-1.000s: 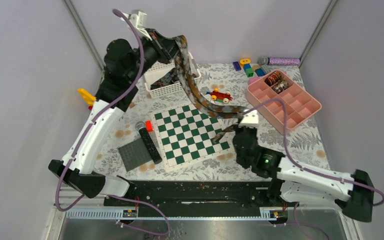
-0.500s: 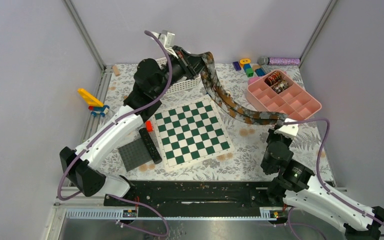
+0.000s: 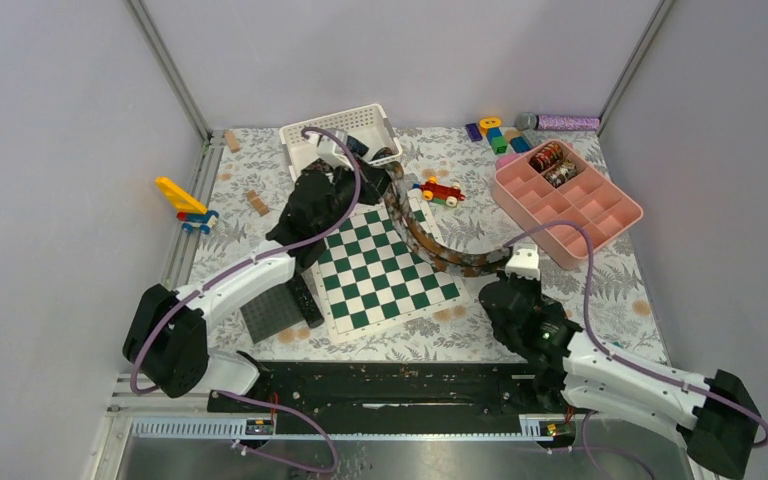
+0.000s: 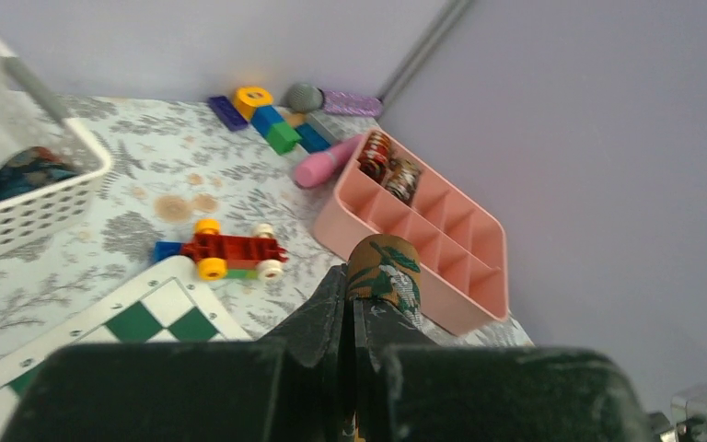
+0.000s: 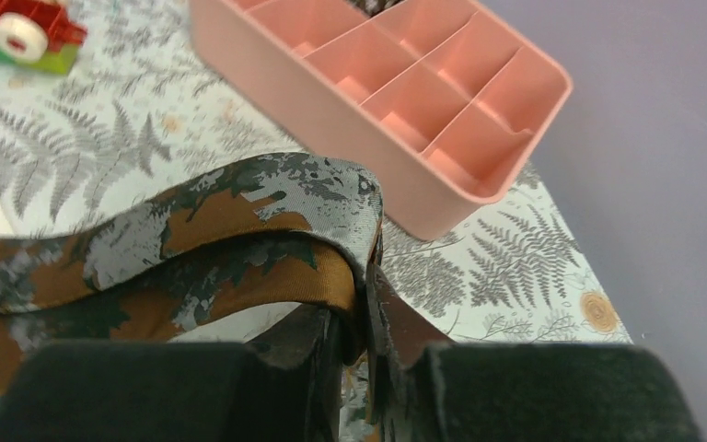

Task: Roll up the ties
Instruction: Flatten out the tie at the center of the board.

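The brown-rust speckled tie (image 3: 430, 240) arcs over the far right corner of the chessboard mat (image 3: 380, 265), strung between both arms. The left gripper (image 3: 385, 168) is clenched on one end just in front of the white basket (image 3: 335, 135), near the toy car (image 3: 442, 190). The right gripper (image 3: 508, 270) pinches the other, folded end beside the pink compartment tray (image 3: 585, 215), whose far compartments hold two coiled ties (image 3: 550, 160).
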Tool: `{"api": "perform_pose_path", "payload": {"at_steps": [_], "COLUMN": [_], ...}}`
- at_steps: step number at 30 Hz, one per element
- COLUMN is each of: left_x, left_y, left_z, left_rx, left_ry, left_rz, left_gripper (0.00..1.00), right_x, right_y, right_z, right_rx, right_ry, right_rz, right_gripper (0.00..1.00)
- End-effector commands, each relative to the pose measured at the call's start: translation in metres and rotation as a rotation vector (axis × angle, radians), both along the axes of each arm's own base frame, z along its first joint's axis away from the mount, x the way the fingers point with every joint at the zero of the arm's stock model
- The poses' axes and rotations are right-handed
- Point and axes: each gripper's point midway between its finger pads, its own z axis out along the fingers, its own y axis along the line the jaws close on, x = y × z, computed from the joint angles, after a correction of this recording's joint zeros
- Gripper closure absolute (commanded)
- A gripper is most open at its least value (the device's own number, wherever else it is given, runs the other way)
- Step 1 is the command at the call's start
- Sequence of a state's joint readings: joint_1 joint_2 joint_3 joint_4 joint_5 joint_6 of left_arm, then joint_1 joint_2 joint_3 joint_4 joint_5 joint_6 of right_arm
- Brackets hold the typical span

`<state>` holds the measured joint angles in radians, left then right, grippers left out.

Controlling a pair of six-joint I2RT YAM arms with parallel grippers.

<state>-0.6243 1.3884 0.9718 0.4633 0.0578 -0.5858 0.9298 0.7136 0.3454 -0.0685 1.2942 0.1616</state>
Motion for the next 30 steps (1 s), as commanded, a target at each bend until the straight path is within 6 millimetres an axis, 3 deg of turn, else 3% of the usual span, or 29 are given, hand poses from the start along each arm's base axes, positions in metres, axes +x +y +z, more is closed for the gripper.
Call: {"api": "perform_pose_path", "payload": {"at_steps": [1, 5, 16, 26, 30], "left_x": [0.011, 0.02, 0.025, 0.036, 0.042], "left_y": [0.042, 0.057, 0.06, 0.094, 0.107], "left_z": [0.053, 0.042, 0.013, 0.007, 0.005], "left_rx": [-0.139, -0.131, -0.124, -0.127, -0.131], "left_ry": [-0.147, -0.144, -0.125, -0.122, -0.118], "left_rz": [0.138, 0.169, 0.175, 0.258, 0.283], "left_gripper": [1.0, 1.0, 1.0, 1.0, 1.0], "right_x": [0.01, 0.015, 0.0, -0.018, -0.017], "right_y": [0.026, 0.041, 0.077, 0.122, 0.114], "right_z": [-0.002, -0.007, -0.046, -0.044, -0.026], "right_rx": [0.127, 0.142, 0.328, 0.488, 0.56], "right_ry": [0.026, 0.068, 0.246, 0.38, 0.31], "right_rz": [0.048, 0.086, 0.223, 0.42, 0.372], "right_gripper": [0.87, 0.82, 0.4, 0.17, 0.13]}}
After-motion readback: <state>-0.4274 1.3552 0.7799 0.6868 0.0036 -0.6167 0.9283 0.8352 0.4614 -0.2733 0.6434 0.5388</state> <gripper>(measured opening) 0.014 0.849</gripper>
